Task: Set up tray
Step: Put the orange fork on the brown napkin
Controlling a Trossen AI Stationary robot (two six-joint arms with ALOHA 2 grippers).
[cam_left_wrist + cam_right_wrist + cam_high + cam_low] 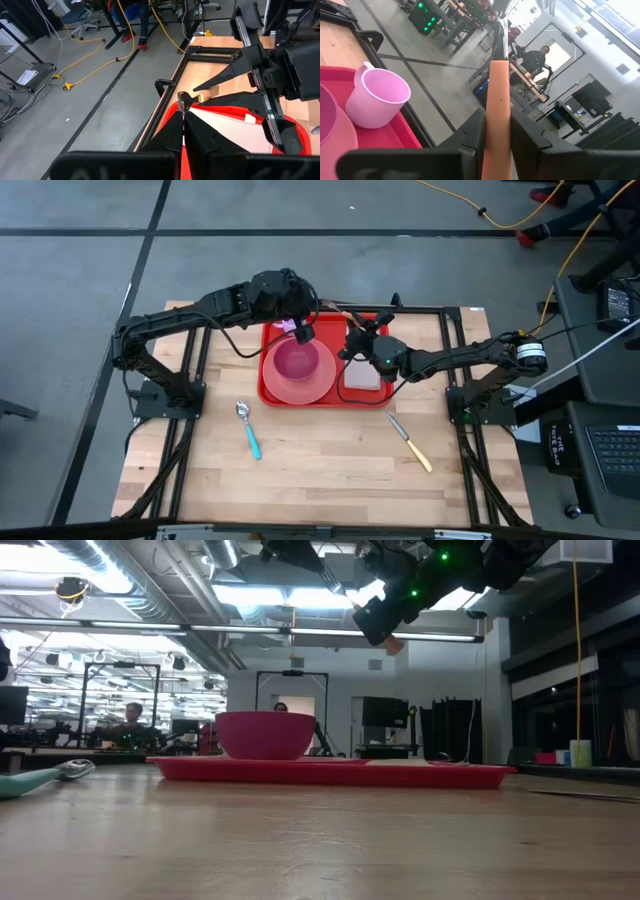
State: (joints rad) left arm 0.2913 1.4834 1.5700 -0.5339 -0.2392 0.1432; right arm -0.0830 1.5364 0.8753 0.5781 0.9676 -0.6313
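From above, we start at the left side of the wooden table [320, 470], where a spoon with a teal handle [248, 430] lies on the bare wood at about seven o'clock from the tray [272, 388], well apart from it. The tray, red and rimmed, sits at the middle of the table toward its far edge. On its left half we see a pink bowl [297, 364] on a round pink plate [285, 389], and the low view shows that bowl [265, 735] standing upright on the tray [330, 772]. At eleven o'clock from the bowl a pink cup [286, 327] stands in the tray's far left corner; the right wrist view shows it upright, handle out, just beside the bowl.

The left gripper [303, 332] hangs over that corner, above the cup and the bowl's far rim, its fingers [200, 135] shut on the metal end of a utensil.

On the tray's right half lies a pale napkin [362, 377]. At twelve o'clock from it the right gripper [356, 340] hovers over the tray's far edge, clamped on the orange handle of the same utensil [497, 105]; we cannot tell which kind.

Farther right, at about five o'clock from the tray, a knife with a yellow handle [411, 444] lies on the wood
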